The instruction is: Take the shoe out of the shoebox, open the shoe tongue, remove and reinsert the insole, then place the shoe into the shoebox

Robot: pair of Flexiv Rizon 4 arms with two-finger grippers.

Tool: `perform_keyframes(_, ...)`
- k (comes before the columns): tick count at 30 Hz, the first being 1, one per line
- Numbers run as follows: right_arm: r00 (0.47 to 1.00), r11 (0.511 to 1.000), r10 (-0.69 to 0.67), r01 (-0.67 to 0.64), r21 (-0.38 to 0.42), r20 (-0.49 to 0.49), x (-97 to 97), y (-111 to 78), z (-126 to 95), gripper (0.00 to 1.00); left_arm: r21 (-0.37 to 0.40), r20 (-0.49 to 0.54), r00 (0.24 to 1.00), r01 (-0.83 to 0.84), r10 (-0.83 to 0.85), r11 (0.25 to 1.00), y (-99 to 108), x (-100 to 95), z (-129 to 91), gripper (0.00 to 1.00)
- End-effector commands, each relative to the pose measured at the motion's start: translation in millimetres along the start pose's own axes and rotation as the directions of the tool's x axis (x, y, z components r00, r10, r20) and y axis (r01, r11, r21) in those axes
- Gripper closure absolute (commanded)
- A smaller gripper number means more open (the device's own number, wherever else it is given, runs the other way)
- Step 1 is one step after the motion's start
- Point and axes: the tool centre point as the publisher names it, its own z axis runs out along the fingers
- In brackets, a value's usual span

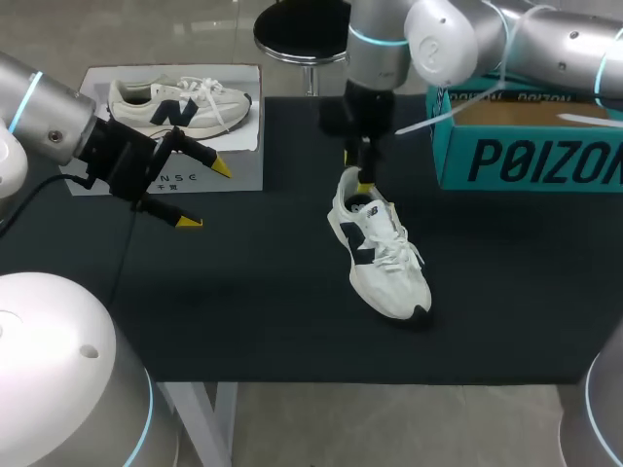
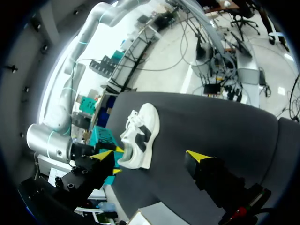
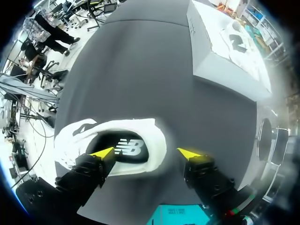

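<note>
Shoe is out of the teal shoebox and lies mid-mat, the right gripper hangs wide open over its heel, the left gripper is spread wide well aside, so gripping the heel looks to be next.

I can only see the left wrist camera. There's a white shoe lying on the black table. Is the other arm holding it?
Observer: No. In the right wrist view the right gripper is open, and the heel rim of the shoe sits between its fingers, unpinched.
Child: Is the insole in it?
Observer: Yes. The right wrist view looks down into the shoe and shows a dark insole inside.
Child: Is that the only shoe?
Observer: No. The head view shows a second shoe on a white box, just past the open left gripper.
</note>
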Motion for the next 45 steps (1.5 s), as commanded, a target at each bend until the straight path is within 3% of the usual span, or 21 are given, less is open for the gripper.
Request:
perform_keyframes(1,1.0,1.0,-0.005,0.005,-0.001,-0.015,-12.8,5.2,13.5,0.11,-0.002,-0.004,1.0,0.0,0.0,1.0,0.1,-0.4,0.3,0.0)
perform_keyframes(16,0.997,1.0,-0.011,0.009,-0.016,-0.072,-13.2,5.3,53.0,0.22,-0.002,-0.004,1.0,0.0,0.0,1.0,0.1,-0.4,0.3,0.0)
perform_keyframes(17,0.997,1.0,-0.009,0.008,-0.016,-0.072,-12.9,4.1,53.6,0.28,-0.002,-0.004,1.0,0.0,0.0,1.0,0.1,-0.4,0.3,0.0)
perform_keyframes(18,0.997,1.0,-0.008,0.007,-0.015,-0.071,-12.8,2.9,53.6,0.5,-0.002,-0.004,1.0,0.0,0.0,1.0,0.1,-0.4,0.3,0.0)
perform_keyframes(19,0.998,1.0,-0.004,0.003,-0.013,-0.065,-12.6,1.0,52.3,0.59,-0.002,-0.004,1.0,0.0,0.0,1.0,0.1,-0.4,0.3,0.0)
perform_keyframes(20,0.998,1.0,0.001,-0.001,-0.01,-0.06,-12.5,-0.5,50.5,0.75,-0.002,-0.004,1.0,0.0,0.0,1.0,0.1,-0.4,0.3,0.0)
perform_keyframes(21,0.999,1.0,0.005,-0.006,-0.01,-0.051,-12.6,-1.4,48.3,0.97,-0.002,-0.004,1.0,0.0,0.0,1.0,0.1,-0.4,0.3,0.0)
perform_keyframes(22,0.999,1.0,0.002,-0.002,-0.01,-0.045,-12.7,-1.9,45.8,1.0,-0.002,-0.004,1.0,0.0,0.0,1.0,0.1,-0.4,0.3,0.0)
perform_keyframes(34,1.0,1.0,-0.002,0.002,0.029,0.011,-15.2,-6.3,3.0,1.0,-0.002,-0.004,1.0,0.0,0.0,1.0,0.1,-0.4,0.3,0.0)
perform_keyframes(38,0.998,0.997,0.022,-0.026,0.075,0.053,-13.8,-8.3,-26.0,1.0,-0.002,-0.004,1.0,0.0,0.0,1.0,0.1,-0.4,0.3,0.0)
perform_keyframes(45,0.968,0.955,0.223,-0.241,0.175,0.116,0.2,-26.9,-114.2,1.0,-0.002,-0.004,1.0,0.0,0.0,1.0,0.1,-0.4,0.3,0.0)
